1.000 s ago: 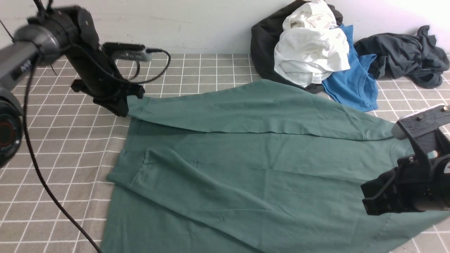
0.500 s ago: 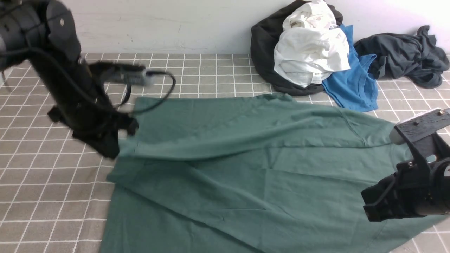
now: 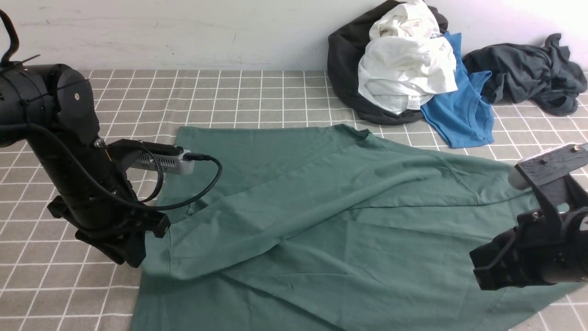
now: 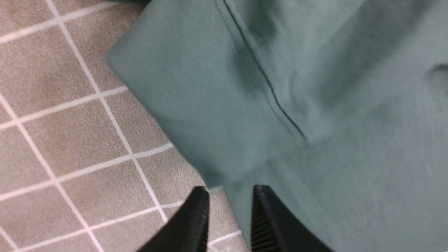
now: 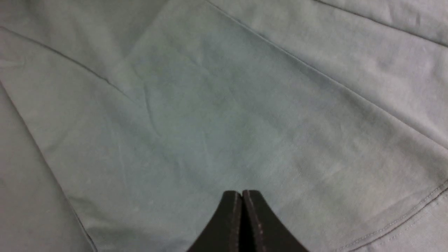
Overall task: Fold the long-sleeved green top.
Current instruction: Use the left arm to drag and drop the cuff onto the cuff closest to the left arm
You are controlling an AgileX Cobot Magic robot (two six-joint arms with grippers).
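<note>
The green long-sleeved top (image 3: 349,257) lies spread on the checked cloth (image 3: 69,285), filling the near centre and right of the scene. One sleeve (image 3: 321,202) is laid across the body. Its long axis runs diagonally from the right shoulder seam down to the near left edge, where the cuff (image 4: 196,115) rests.

The left gripper (image 3: 131,255) stands just left of the cuff, with its jaws apart and nothing pinched between them. The right gripper (image 3: 482,273) hovers above the top's near right part, its fingers pressed together and empty.

The left arm is nearer the cuff and the left edge, so any correction of the sleeve probably falls to it. The right edge lies within the right arm's reach.
</note>
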